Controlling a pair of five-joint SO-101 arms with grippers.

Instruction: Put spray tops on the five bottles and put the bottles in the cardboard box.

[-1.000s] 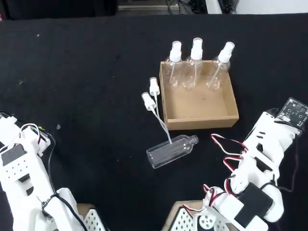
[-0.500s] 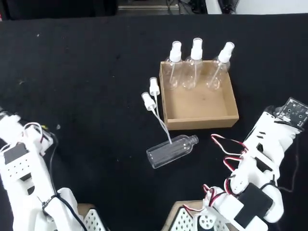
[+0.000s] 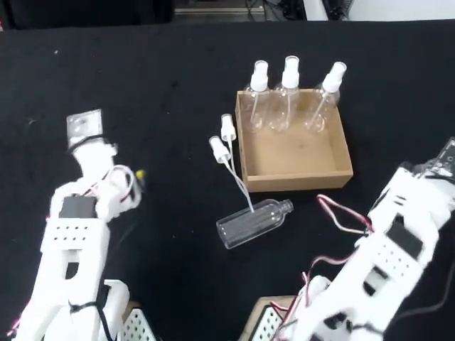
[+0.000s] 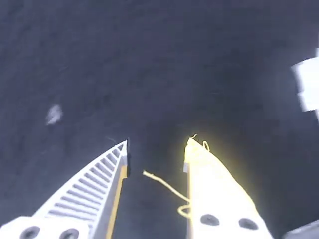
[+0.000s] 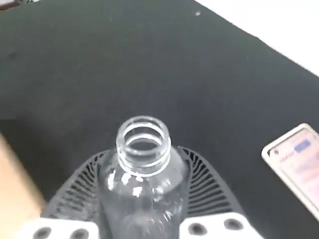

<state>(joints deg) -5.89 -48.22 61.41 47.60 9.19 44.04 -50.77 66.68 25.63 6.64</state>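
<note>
Presently clamps an uncapped bottle point(image 5: 142, 191) in the right gripper point(image 5: 142, 155) near the cardboard box point(image 3: 298, 178); left gripper point(image 4: 158, 148) gapes empty. Risks twisting the smooth bottle loose when pressing a spray top point(image 3: 227, 128) on.

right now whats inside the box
Three bottles with spray tops stand along the far wall of the box; the rest shows cardboard floor. The floor under and just behind the bottles is covered.

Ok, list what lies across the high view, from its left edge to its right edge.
One arm → two loose spray tops → cardboard box → other arm. The lying bottle is left out: it spans both the spray tops and the box.
</note>
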